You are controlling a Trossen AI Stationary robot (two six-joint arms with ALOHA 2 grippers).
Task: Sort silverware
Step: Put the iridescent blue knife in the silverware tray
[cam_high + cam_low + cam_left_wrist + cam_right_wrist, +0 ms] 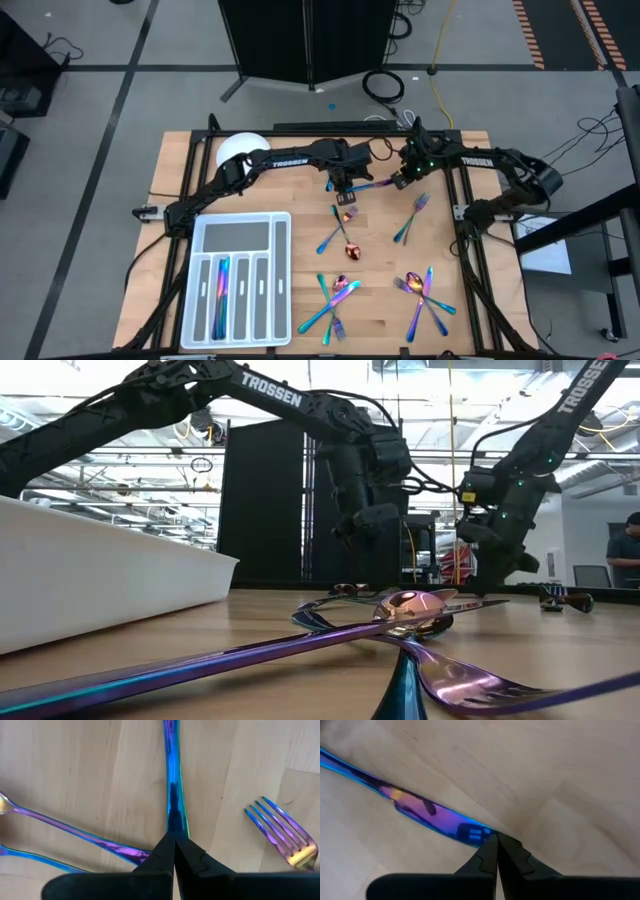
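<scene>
The tabletop [300,160] is pale butcher-block wood, its planks and grain plain in both wrist views, edged with a black frame and standing on a grey floor crossed by dark tape lines. Beyond its far edge stands a tall black cabinet [305,40], with a coil of black cable [383,84] and a yellow cord [437,50] on the floor beside it. The low view looks across the wood into a bright workshop with ceiling lights and racks, and a person [625,555] sits at the far right. A white round plate [243,148] lies at the far left corner, partly under the left arm. Nearer on the left sits the translucent compartment tray [240,280], with a few iridescent pieces [221,295] in a long slot. The rest of the silverware [345,245] lies scattered over the middle and right: crossed heaps near the front, a spoon and fork mid-table. The left gripper [347,186] hangs over the far middle, its fingers [165,855] pressed together on the end of a blue knife [173,780]. The right gripper [404,178], just beside it, likewise has its fingers [490,857] pinched shut on the tip of the same piece, as far as the high view shows.
</scene>
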